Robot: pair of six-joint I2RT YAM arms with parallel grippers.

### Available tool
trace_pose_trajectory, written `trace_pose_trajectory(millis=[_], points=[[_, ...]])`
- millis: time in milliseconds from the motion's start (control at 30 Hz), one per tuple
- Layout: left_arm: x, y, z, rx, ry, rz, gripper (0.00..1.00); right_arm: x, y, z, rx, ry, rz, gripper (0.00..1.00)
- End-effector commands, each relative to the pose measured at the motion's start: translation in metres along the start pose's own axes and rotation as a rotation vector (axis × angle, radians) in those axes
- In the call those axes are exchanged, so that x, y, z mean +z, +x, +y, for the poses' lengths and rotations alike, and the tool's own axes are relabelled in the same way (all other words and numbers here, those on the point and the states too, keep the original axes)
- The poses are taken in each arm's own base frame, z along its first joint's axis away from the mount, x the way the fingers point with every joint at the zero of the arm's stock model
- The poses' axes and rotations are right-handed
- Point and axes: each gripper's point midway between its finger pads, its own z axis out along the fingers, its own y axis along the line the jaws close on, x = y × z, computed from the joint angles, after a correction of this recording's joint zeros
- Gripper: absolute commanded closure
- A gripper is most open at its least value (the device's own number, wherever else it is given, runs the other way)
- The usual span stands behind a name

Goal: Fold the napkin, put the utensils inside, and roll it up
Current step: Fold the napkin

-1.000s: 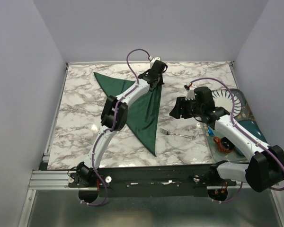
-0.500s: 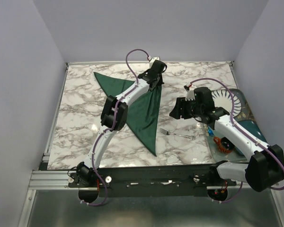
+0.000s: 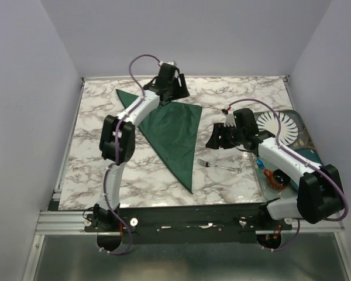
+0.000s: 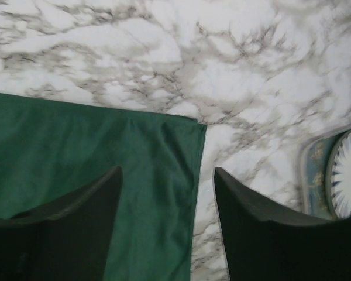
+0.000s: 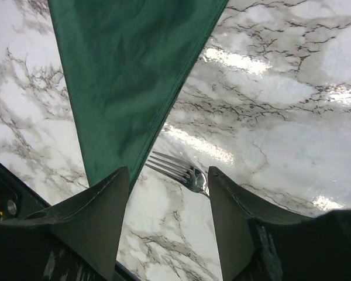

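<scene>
A dark green napkin [image 3: 175, 134] lies on a white marble table [image 3: 93, 146] veined in grey, just toward 9 o'clock of centre; it is folded into a flat, long triangle; its wide edge lies on the far side and its narrow tip points to 6 o'clock; the cloth looks soft, matte and plain, with crisp straight edges. A slim, shiny silver fork [image 3: 222, 167] lies on bare marble at 4 o'clock, near the napkin but apart from it. The left gripper [image 3: 175, 91] stands over the napkin's far corner, its dark fingers spread wide, holding nothing. The right gripper [image 3: 216, 140] hangs above the fork's tines, fingers partly spread and empty. A glossy teal oval dish [image 3: 292, 132] sits at 3 o'clock.
</scene>
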Motion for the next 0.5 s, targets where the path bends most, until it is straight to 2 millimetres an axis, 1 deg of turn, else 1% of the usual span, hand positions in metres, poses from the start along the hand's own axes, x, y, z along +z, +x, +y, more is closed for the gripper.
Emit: trace_pose_trajectory(millis=[0, 33, 67, 100, 133, 167, 200, 233, 267, 300, 333, 367, 400, 433, 467], points=[[-0.068, -0.063, 0.036, -0.115, 0.086, -0.124, 0.41, 0.012, -0.007, 0.034, -0.04, -0.108, 0.014, 0.36], [-0.071, -0.064, 0.043, -0.137, 0.123, -0.121, 0.48, 0.015, -0.005, 0.039, -0.039, -0.12, 0.03, 0.36], [-0.073, -0.061, 0.072, -0.181, 0.099, -0.112, 0.51, 0.018, -0.004, 0.048, -0.038, -0.15, 0.039, 0.36], [-0.074, -0.062, 0.084, -0.217, 0.099, -0.112, 0.54, 0.021, -0.002, 0.061, -0.051, -0.178, 0.052, 0.36], [-0.074, -0.064, 0.092, -0.228, 0.115, -0.116, 0.64, 0.028, 0.003, 0.064, -0.048, -0.186, 0.075, 0.36], [-0.074, -0.065, 0.11, -0.256, 0.112, -0.111, 0.66, 0.03, 0.004, 0.074, -0.051, -0.215, 0.084, 0.36], [-0.07, -0.06, 0.119, -0.279, 0.115, -0.097, 0.68, 0.034, 0.007, 0.088, -0.076, -0.244, 0.096, 0.36], [-0.068, -0.064, 0.124, -0.283, 0.125, -0.108, 0.71, 0.042, 0.014, 0.09, -0.076, -0.247, 0.124, 0.36], [-0.06, -0.06, 0.135, -0.296, 0.119, -0.094, 0.74, 0.047, 0.017, 0.094, -0.079, -0.256, 0.141, 0.36], [-0.058, -0.068, 0.145, -0.306, 0.111, -0.111, 0.77, 0.05, 0.022, 0.103, -0.092, -0.272, 0.158, 0.36], [-0.055, -0.076, 0.15, -0.321, 0.121, -0.132, 0.94, 0.052, 0.021, 0.107, -0.095, -0.28, 0.161, 0.37], [-0.045, -0.073, 0.16, -0.342, 0.121, -0.133, 0.99, 0.057, 0.024, 0.107, -0.088, -0.28, 0.176, 0.37], [-0.043, -0.081, 0.169, -0.358, 0.119, -0.155, 1.0, 0.06, 0.025, 0.108, -0.09, -0.283, 0.182, 0.37], [-0.04, -0.087, 0.173, -0.368, 0.116, -0.179, 1.0, 0.061, 0.024, 0.109, -0.088, -0.285, 0.183, 0.37], [-0.03, -0.082, 0.185, -0.388, 0.089, -0.172, 1.0, 0.064, 0.026, 0.107, -0.088, -0.28, 0.19, 0.37]])
